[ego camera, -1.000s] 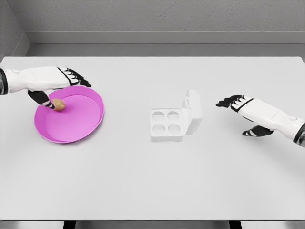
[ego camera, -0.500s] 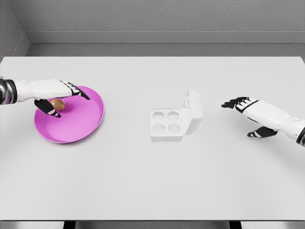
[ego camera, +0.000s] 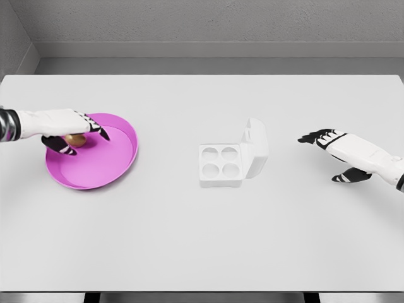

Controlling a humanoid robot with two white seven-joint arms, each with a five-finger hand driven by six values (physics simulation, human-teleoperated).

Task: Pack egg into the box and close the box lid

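**Left hand on egg in pink plate; egg box open mid-frame**

- Left hand (ego camera: 71,129) is seen at the left edge of the frame, over the rear-left part of the pink plate (ego camera: 120,161). Its fingers are curled around the brown egg (ego camera: 76,139); the thumb is seen below-left of the egg, the other fingers above and right of it. Whether the egg is lifted off the plate or resting on it cannot be told.
- The plate is placed on the white surface (ego camera: 202,240), left third of the frame.
- The white egg box (ego camera: 221,165) is set at centre frame, well apart from the plate. Four round cups are shown, all vacant. The lid (ego camera: 255,148) is hinged on the box's right side and stands up, tilted slightly away to the right.
- Right hand (ego camera: 328,140) is seen at the right of the frame, well apart from the box, held above the surface. Its fingers are stretched out and relaxed, pointed toward frame left, thumb hanging below; nothing is gripped.
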